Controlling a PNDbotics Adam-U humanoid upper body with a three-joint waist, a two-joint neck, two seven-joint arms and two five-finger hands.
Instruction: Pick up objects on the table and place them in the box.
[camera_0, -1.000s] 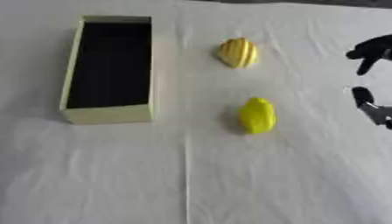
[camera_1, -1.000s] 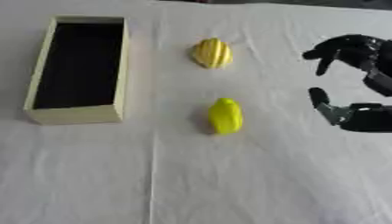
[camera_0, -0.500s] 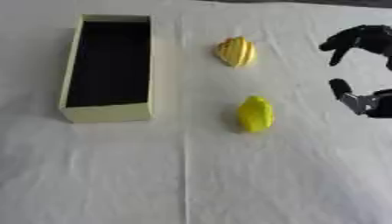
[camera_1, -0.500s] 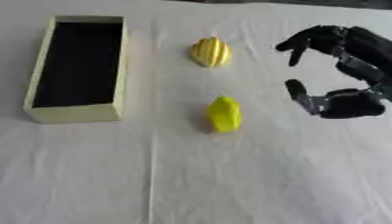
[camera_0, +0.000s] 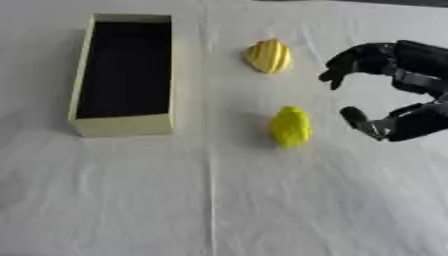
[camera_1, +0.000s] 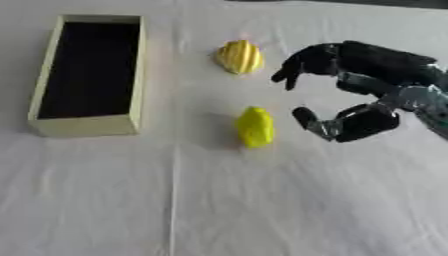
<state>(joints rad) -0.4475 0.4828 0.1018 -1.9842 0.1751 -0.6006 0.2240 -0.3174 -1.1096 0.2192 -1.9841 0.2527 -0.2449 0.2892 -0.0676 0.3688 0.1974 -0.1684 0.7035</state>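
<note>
Two yellow objects lie on the white cloth. A ribbed, rounded yellow one sits further back, and a brighter lumpy yellow one lies nearer, in the middle. A pale yellow box with a dark inside stands at the left, with nothing visible in it. My right hand comes in from the right, open, with fingers arched above and thumb below. It hangs just right of the lumpy yellow object and touches neither. My left hand is in neither view.
A white cloth with a centre crease covers the whole table. The box's long side runs away from me along the left.
My right hand has moved left from the picture's edge toward the two yellow objects, staying open. The objects and the box have not moved.
</note>
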